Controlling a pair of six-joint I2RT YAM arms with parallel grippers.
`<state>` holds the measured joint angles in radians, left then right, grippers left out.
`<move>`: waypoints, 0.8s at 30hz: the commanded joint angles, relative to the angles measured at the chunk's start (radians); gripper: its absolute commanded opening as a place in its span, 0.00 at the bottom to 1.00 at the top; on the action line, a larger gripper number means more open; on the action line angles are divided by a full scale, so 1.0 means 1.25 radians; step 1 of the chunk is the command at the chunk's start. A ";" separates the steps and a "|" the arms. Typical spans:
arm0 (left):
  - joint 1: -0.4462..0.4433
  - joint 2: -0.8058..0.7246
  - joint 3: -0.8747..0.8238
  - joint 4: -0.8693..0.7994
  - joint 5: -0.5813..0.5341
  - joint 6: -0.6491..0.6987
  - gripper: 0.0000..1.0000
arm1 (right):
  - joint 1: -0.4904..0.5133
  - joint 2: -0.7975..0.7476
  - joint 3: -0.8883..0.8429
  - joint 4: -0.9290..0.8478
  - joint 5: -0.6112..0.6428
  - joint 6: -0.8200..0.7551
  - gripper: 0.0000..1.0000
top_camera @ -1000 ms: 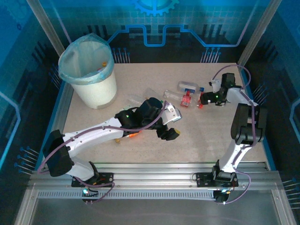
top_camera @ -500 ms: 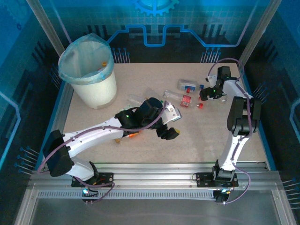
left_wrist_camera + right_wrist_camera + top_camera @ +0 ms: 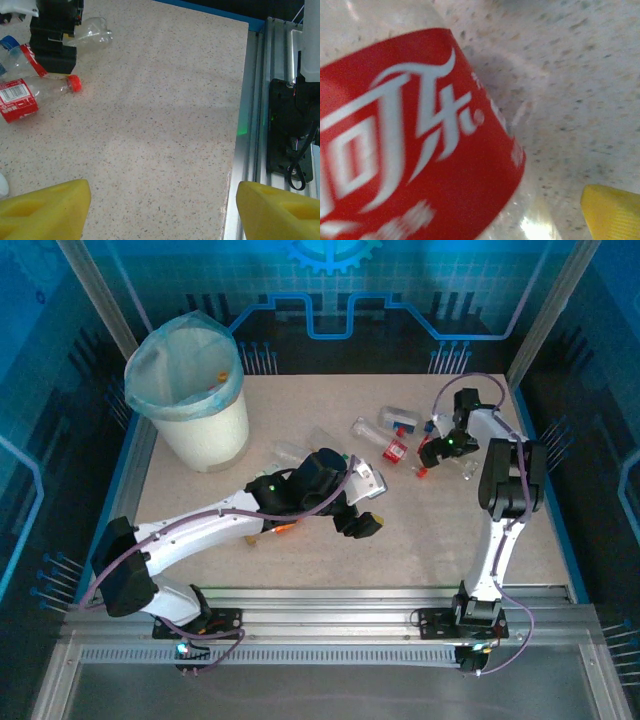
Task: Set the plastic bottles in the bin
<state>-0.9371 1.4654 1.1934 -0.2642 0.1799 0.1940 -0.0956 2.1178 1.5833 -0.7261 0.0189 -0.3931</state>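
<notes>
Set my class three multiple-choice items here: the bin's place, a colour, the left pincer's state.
1. Where on the table does the bin stand? A far left corner; B far right corner; C near edge.
2. The bin's bag is: A black; B light blue; C yellow.
3. The left pincer is: A shut on a bottle; B shut on a cap; C open, empty.
Key: A, it stands at the table's far left; B, the liner looks pale blue; C, bare table shows between its yellow fingers.

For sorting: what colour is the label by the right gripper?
Label: red, white lettering; right wrist view best.
</notes>
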 commanded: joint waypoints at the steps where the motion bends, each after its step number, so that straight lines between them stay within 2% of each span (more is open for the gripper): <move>1: 0.001 0.007 -0.007 -0.008 -0.002 0.015 0.78 | 0.012 0.020 0.027 -0.046 0.002 -0.021 1.00; 6: 0.002 0.013 -0.005 -0.009 -0.003 0.013 0.78 | 0.021 -0.012 -0.024 -0.023 0.009 -0.016 0.96; 13: 0.002 0.018 -0.004 -0.010 -0.002 0.010 0.78 | 0.027 -0.113 -0.156 0.050 0.027 0.005 0.79; 24: 0.002 0.024 -0.003 -0.012 -0.003 0.005 0.78 | 0.058 -0.270 -0.262 0.082 0.039 0.042 0.63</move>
<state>-0.9371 1.4845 1.1934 -0.2649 0.1795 0.1932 -0.0364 1.8305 1.2747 -0.6395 0.0536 -0.3660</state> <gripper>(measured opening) 0.777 0.631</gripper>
